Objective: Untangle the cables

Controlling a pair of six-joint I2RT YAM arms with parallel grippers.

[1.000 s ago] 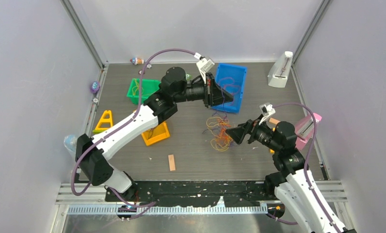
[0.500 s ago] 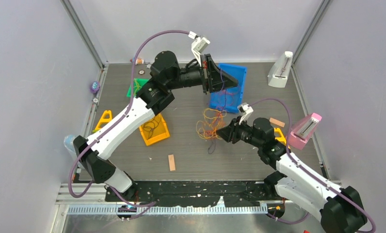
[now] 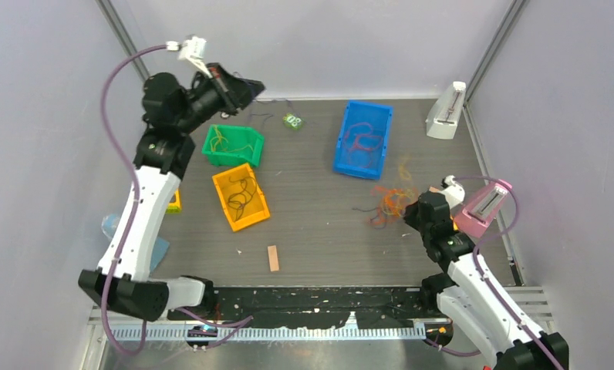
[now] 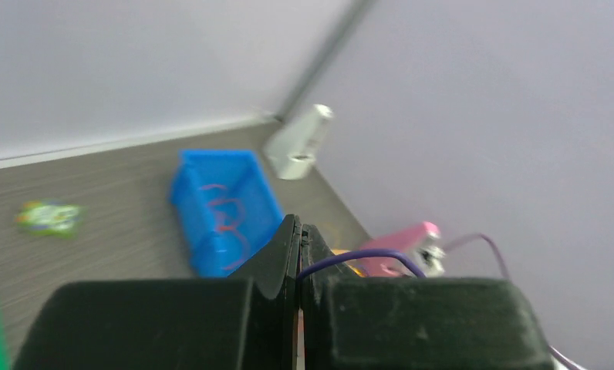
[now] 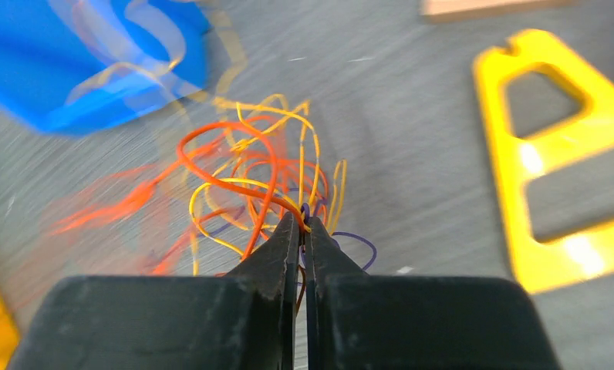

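Left end effector (image 4: 298,231): together, clamped on a purple cable (image 4: 366,256), far end hidden. Right end effector (image 5: 298,223): clamped on the cables (image 5: 242,166) near the right edge of the worktop (image 3: 312,223); left strands blurred.

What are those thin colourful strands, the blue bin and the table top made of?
Wires: probably metal cores in smooth plastic sleeves; they hold springy loops and show bright, even colours. Bin: moulded plastic, judging by its uniform blue and slight sheen. Table: matt grey with fine streaks like wood grain, perhaps laminate; the look leaves it open.
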